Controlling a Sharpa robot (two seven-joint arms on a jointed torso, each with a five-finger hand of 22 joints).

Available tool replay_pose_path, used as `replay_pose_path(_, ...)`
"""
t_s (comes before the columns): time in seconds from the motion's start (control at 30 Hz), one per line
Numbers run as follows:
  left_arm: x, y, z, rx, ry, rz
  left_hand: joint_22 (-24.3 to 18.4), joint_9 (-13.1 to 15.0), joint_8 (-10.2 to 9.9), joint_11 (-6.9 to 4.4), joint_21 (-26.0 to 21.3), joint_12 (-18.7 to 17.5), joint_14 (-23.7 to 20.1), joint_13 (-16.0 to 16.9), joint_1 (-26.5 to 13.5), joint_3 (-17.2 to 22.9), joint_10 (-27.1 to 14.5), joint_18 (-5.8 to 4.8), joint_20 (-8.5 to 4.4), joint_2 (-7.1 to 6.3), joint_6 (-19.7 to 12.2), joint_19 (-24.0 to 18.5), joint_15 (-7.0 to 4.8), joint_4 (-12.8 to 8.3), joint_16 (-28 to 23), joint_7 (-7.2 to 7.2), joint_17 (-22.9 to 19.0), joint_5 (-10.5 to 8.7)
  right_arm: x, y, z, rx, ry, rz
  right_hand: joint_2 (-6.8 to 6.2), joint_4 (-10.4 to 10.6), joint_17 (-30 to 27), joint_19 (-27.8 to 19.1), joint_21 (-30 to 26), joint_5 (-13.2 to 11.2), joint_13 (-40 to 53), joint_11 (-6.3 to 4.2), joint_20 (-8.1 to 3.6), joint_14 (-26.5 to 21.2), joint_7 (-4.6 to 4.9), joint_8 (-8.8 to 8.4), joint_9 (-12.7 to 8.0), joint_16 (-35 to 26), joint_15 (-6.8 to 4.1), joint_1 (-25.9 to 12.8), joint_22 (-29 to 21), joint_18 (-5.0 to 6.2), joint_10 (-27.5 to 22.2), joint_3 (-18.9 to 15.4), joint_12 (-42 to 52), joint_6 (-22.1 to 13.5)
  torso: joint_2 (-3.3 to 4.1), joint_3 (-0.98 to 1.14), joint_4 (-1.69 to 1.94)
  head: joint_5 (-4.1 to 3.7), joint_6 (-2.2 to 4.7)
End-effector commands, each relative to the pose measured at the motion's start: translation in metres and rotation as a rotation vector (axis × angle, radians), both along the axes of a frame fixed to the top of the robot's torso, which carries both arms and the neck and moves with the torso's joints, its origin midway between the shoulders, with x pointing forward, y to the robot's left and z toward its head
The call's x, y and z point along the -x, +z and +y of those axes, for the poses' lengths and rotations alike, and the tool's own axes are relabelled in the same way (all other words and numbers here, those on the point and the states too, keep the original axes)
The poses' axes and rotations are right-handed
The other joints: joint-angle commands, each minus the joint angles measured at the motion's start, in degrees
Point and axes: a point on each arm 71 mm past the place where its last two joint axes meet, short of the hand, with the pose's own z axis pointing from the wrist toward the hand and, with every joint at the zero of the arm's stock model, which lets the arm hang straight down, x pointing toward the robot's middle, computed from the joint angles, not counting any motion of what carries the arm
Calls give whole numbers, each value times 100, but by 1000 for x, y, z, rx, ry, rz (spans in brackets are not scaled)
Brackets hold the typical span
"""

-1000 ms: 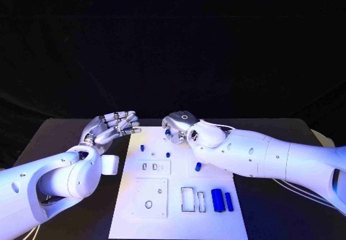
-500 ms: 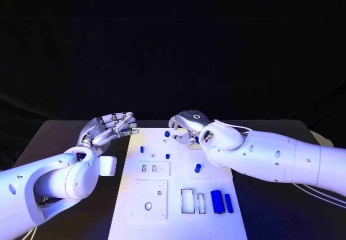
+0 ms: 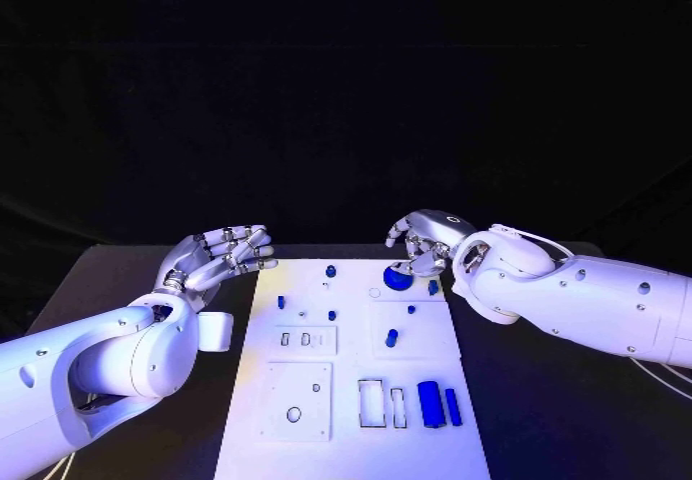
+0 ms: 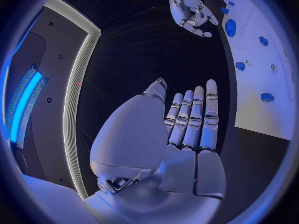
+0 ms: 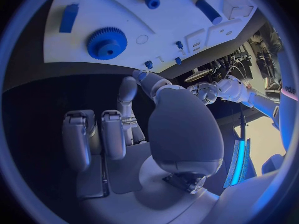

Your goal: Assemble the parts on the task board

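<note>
The white task board (image 3: 361, 450) lies in the middle of the black table. A blue gear (image 3: 397, 277) lies flat near its far right corner, with a small blue block (image 3: 433, 287) beside it. My right hand (image 3: 426, 240) hovers just beyond the gear, fingers loosely curled and holding nothing. The right wrist view shows the gear (image 5: 107, 42) and the block (image 5: 69, 17) lying apart from that hand (image 5: 181, 134). My left hand (image 3: 219, 257) hangs off the board's far left corner, fingers part open, holding nothing. The left wrist view shows this hand (image 4: 187, 129) and the right hand (image 4: 190, 10).
Small blue pegs (image 3: 330, 270) (image 3: 281, 299) (image 3: 391, 338) stand on the board. A long blue cylinder (image 3: 430, 403) and a blue bar (image 3: 453, 406) lie at its near right, beside rectangular slots (image 3: 374, 402). A white plate (image 3: 294, 400) with holes sits near left.
My right hand has moved right and back from over the board's far middle. The blue gear now lies uncovered on the board. The left hand has not moved.
</note>
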Motion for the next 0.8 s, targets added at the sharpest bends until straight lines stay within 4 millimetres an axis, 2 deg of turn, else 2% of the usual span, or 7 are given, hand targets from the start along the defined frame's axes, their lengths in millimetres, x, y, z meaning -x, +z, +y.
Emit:
replay_pose_path(0.03, 0, 2, -3, 13, -22, -7, -6, -5, -35, 22, -25, -15, -29, -4, -27, -3, -13, 24, 30, 19, -34, 6, 7, 29, -25, 95, 10, -23, 1, -8, -4, -7, -2, 141, 216, 231, 909, 480, 95, 3, 1458, 156, 103, 475, 87, 148, 173, 114, 77, -26, 1344, -72, 78, -205, 1925, -228, -12, 4, -1, 7, -21)
replay_pose_path(0.2, 0, 2, -2, 13, -22, -7, -6, -5, -35, 22, -25, -15, -29, -4, -27, -3, -13, 24, 30, 19, -34, 6, 7, 29, -25, 95, 10, -23, 0, -12, -10, -2, -24, 166, 224, 375, 1131, 592, 188, -18, 1948, 222, 167, 519, 129, 279, 299, 204, 128, 29, 1496, -112, 310, -382, 2418, -419, -2, -8, 7, -4, -21)
replay_pose_path(0.4, 0, 2, -2, 13, -22, -6, -7, -5, -34, 23, -25, -17, -30, -3, -24, -2, -12, 25, 31, 20, -33, 6, 8, 26, -27, 88, 12, -23, -3, -20, -14, -9, -56, 200, 240, 429, 1214, 599, 195, -10, 2008, 246, 188, 535, 149, 315, 335, 235, 149, 74, 1506, -114, 330, -442, 2482, -513, 5, -7, 27, -31, -32)
replay_pose_path(0.57, 0, 2, -2, 12, -21, -6, -7, -5, -34, 23, -25, -17, -30, -3, -24, -2, -12, 25, 31, 20, -33, 6, 8, 26, -27, 88, 12, -23, -7, -27, -16, -11, -80, 211, 257, 443, 1227, 599, 195, 10, 2018, 253, 195, 538, 156, 328, 347, 240, 157, 99, 1506, -114, 328, -447, 2493, -539, 5, -10, 18, -16, -46)
replay_pose_path(0.7, 0, 2, -2, 13, -22, -6, -7, -5, -34, 23, -25, -17, -30, -3, -24, -2, -12, 25, 31, 20, -33, 6, 8, 26, -27, 88, 12, -23, -9, -30, -17, -8, -91, 214, 266, 448, 1235, 599, 195, 24, 2028, 256, 198, 539, 158, 337, 353, 243, 160, 115, 1506, -114, 333, -445, 2503, -548, 5, -11, 36, -24, -61)
replay_pose_path(0.8, 0, 2, -1, 12, -21, -6, -7, -5, -34, 23, -25, -17, -30, -3, -24, -2, -12, 25, 31, 20, -33, 6, 8, 26, -27, 88, 12, -23, -11, -32, -17, -4, -95, 218, 266, 448, 1235, 599, 195, 24, 2028, 256, 198, 539, 158, 337, 353, 243, 160, 115, 1506, -114, 333, -445, 2503, -548, 3, -12, 37, -22, -74)
